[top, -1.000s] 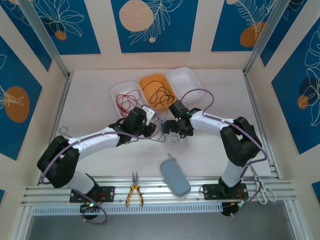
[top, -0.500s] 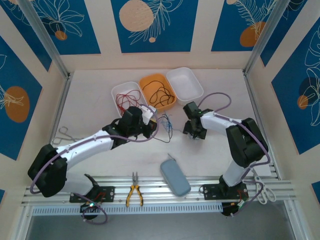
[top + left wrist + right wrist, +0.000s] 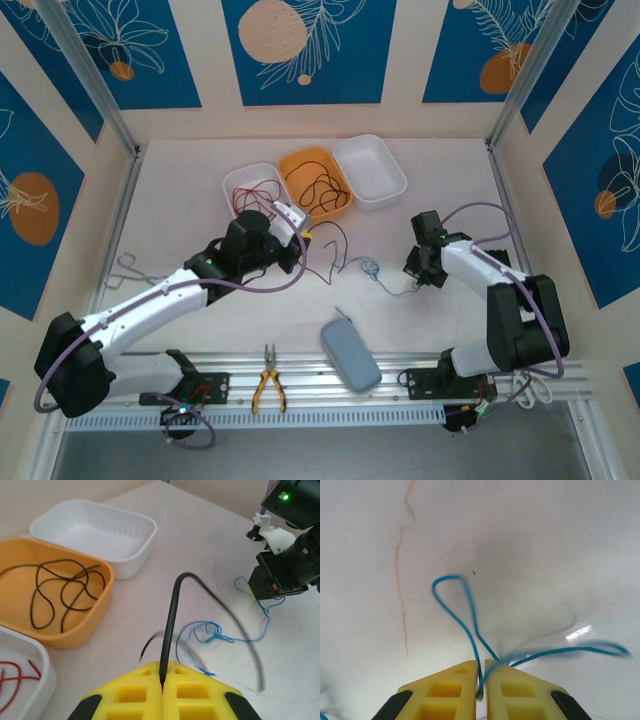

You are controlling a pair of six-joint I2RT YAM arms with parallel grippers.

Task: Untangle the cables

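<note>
The blue cable (image 3: pixel 372 268) lies near the middle of the tabletop (image 3: pixel 450 190), bunched into a small knot of loops, with one strand running right to the right pincer (image 3: pixel 481 677). The yellow fingers (image 3: pixel 450 690) of that pincer are slightly apart around the strand close to the surface, and a loop and a blurred tail spread out beyond them. Just left of the knot the black cable (image 3: pixel 172 615) rises from the left pincer (image 3: pixel 162 672), which is clamped tight on its end. It arches up and over and comes down toward the blue loops. Its far part is blurred, so I cannot tell whether the two cables touch. Three trays sit in a row toward the far edge, behind both pincers. The left white tray (image 3: pixel 226 190) holds a red cable (image 3: pixel 252 195). The orange tray (image 3: pixel 75 630) in the middle holds a coiled black cable (image 3: pixel 315 185). The right white tray (image 3: pixel 390 175) shows its ribbed floor and touches the orange one. On the near side of the blue cable, well apart from it, a grey-blue case (image 3: pixel 350 355) lies tilted across the near-edge rail, with yellow-handled pliers (image 3: pixel 268 385) to its left. Metal forceps (image 3: pixel 127 265) lie by the left edge.
</note>
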